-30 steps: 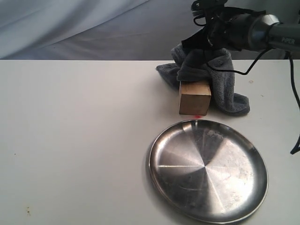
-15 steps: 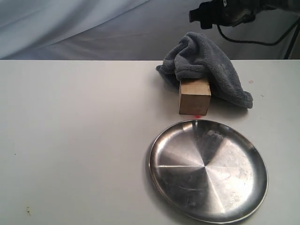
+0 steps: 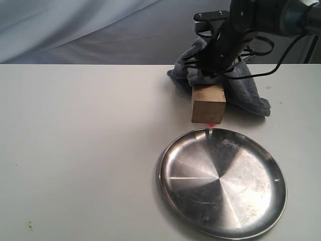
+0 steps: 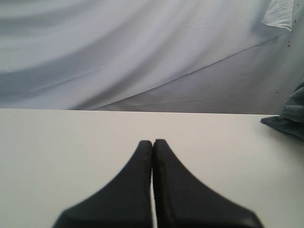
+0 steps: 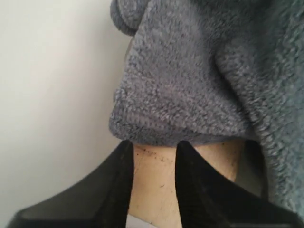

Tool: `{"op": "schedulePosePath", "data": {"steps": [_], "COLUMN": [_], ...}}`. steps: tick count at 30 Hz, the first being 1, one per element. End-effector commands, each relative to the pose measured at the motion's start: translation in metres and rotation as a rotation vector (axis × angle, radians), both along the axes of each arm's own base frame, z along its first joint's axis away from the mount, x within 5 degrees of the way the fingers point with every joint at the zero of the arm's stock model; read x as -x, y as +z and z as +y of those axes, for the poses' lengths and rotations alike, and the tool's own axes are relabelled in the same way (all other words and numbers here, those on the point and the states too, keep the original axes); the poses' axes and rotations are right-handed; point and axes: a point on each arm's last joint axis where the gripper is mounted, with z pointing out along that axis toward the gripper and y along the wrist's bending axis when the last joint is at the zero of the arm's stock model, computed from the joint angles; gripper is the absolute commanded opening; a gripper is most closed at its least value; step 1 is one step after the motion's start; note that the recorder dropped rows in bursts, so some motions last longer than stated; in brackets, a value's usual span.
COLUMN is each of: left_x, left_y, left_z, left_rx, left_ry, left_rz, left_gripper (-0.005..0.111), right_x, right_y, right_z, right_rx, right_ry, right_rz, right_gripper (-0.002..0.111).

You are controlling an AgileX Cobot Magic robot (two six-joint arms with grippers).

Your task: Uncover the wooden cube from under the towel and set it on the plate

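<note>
The wooden cube stands on the table just beyond the plate, its front face bare and its rear top under the towel. My right gripper hangs right above the cube, down against the towel's folds. In the right wrist view, that gripper is open, with the cube's pale top showing in the gap and the towel's edge at the fingertips. The left gripper is shut and empty, high over bare table; the exterior view does not show it.
The white table runs wide to the left of the plate. A grey cloth backdrop hangs behind the table's far edge. Black cables trail from the right arm over the towel. A towel corner shows in the left wrist view.
A second ago the right gripper held the towel up; it let go and rose, leaving the towel draped on the cube's back. Now it has come down onto the towel above the cube.
</note>
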Motion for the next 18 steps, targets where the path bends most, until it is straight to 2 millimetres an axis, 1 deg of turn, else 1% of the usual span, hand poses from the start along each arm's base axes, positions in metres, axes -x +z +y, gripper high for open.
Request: {"op": "schedulePosePath", "data": {"steps": [1, 5, 9, 11, 14, 15, 16, 18], "left_x": [0.0, 0.0, 0.0, 0.0, 0.0, 0.0, 0.0, 0.0], "left_y": [-0.001, -0.001, -0.001, -0.001, -0.001, -0.001, -0.001, -0.001], "left_z": [0.0, 0.0, 0.0, 0.0, 0.0, 0.0, 0.0, 0.0], "left_rx": [0.0, 0.0, 0.0, 0.0, 0.002, 0.002, 0.002, 0.002], "left_ry": [-0.001, -0.001, -0.001, -0.001, 0.0, 0.0, 0.0, 0.0], "left_rz": [-0.001, -0.001, -0.001, -0.001, -0.001, -0.001, -0.001, -0.001], "left_gripper": [0.001, 0.001, 0.001, 0.001, 0.001, 0.001, 0.001, 0.001], "right_x": [0.003, -0.004, -0.013, -0.018, -0.027, -0.033, -0.035, -0.042], "right_y": [-0.004, -0.016, -0.031, -0.035, -0.031, -0.027, -0.025, -0.021], "right_z": [0.006, 0.007, 0.005, 0.001, -0.006, -0.012, -0.013, -0.023], "right_rx": [-0.051, -0.051, -0.05, -0.051, -0.084, -0.108, -0.116, -0.132], "right_ry": [0.054, 0.052, 0.034, 0.018, -0.039, -0.073, -0.08, -0.117], "right_rz": [0.028, 0.004, -0.023, -0.052, -0.125, -0.172, -0.197, -0.255], "right_gripper": [0.019, 0.012, 0.011, 0.011, 0.011, 0.011, 0.011, 0.011]}}
